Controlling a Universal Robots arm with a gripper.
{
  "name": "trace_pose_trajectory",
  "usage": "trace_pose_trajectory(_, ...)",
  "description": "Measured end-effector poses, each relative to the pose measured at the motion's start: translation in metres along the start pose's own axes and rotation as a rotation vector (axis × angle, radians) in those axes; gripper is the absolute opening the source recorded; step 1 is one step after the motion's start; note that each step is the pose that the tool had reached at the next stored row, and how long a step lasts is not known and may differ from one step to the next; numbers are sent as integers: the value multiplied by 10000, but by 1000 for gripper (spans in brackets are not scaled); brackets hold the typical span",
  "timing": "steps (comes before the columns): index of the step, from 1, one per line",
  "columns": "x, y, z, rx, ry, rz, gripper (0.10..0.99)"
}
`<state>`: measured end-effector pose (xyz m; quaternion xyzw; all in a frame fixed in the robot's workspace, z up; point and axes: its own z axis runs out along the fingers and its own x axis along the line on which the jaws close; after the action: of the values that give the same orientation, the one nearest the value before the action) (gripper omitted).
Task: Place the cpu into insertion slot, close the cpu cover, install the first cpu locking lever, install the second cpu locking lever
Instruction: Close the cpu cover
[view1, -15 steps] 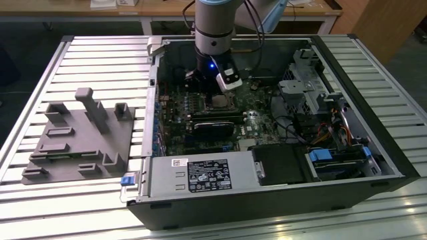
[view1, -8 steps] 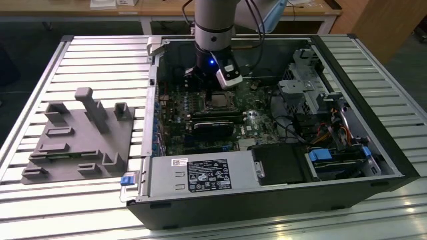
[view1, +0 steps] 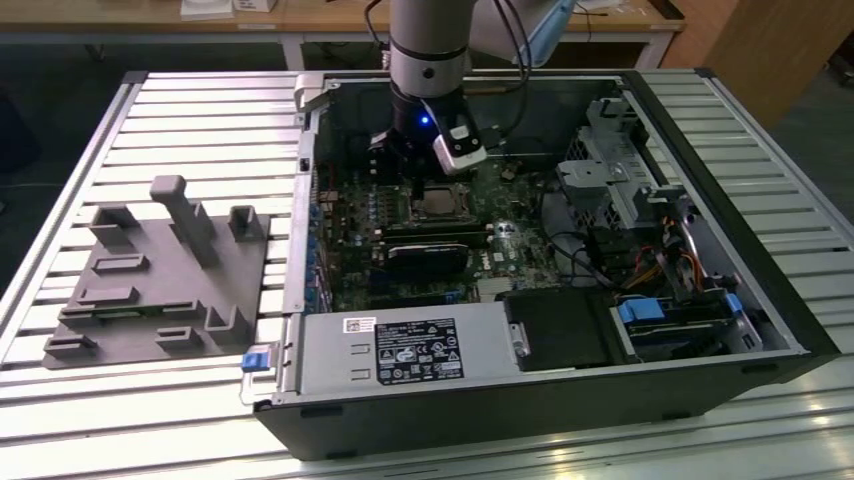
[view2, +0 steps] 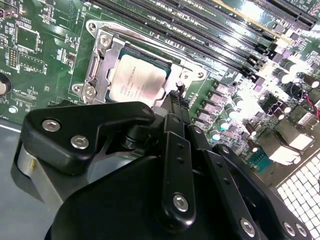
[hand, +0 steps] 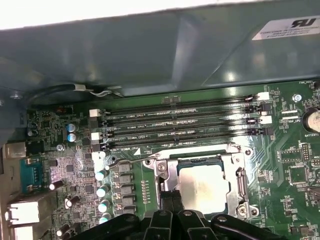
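The cpu (view2: 136, 80) lies flat in its socket on the green motherboard, pale metal top up; I also see this cpu (hand: 202, 187) in the first wrist view and the cpu (view1: 435, 203) small in the exterior view. The silvery cpu cover (view2: 99, 57) is down around it, and the cover (hand: 236, 176) frames the chip. My gripper (view2: 176, 100) sits at the socket's edge, its black fingers (hand: 165, 199) pressed close together. A thin locking lever tip (view2: 178, 86) pokes out from between them. From outside, the gripper (view1: 416, 172) hangs just behind the socket.
Memory slots (hand: 180, 122) run beside the socket, under the case wall (hand: 150, 55). A black card (view1: 427, 255), a power supply (view1: 400, 350) and a drive cage (view1: 607, 185) crowd the open case. A grey fixture (view1: 147, 290) lies on the table at the exterior view's left.
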<state>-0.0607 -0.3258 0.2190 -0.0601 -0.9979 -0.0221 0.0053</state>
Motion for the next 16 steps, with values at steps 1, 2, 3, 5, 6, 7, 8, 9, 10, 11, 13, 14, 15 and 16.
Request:
trace_pose_trajectory(1, 1, 0, -1, -8, 0, 1, 106)
trace_pose_trajectory(2, 1, -1, -1, -23, -5, 1, 106)
trace_pose_trajectory(3, 1, -1, -1, -48, -20, 1, 106)
trace_pose_trajectory(5, 0, -1, -1, -95, -66, -3, 106)
trace_pose_trajectory(6, 0, -1, 0, -116, -85, -5, 106)
trace_pose_trajectory(7, 0, -1, 0, -133, -103, -6, 106)
trace_pose_trajectory(8, -1, 0, 0, -144, -114, -6, 106)
trace_pose_trajectory(9, -6, 1, 1, -150, -119, -7, 106)
trace_pose_trajectory(10, -17, 1, 0, -152, -121, -6, 106)
trace_pose_trajectory(11, -37, 4, 0, -151, -121, -5, 106)
trace_pose_trajectory(13, -94, 11, -1, -151, -120, -6, 106)
trace_pose_trajectory(14, -125, 14, -1, -151, -120, -6, 106)
trace_pose_trajectory(15, -154, 18, -1, -151, -120, -6, 106)
trace_pose_trajectory(16, -182, 21, -2, -150, -120, -6, 106)
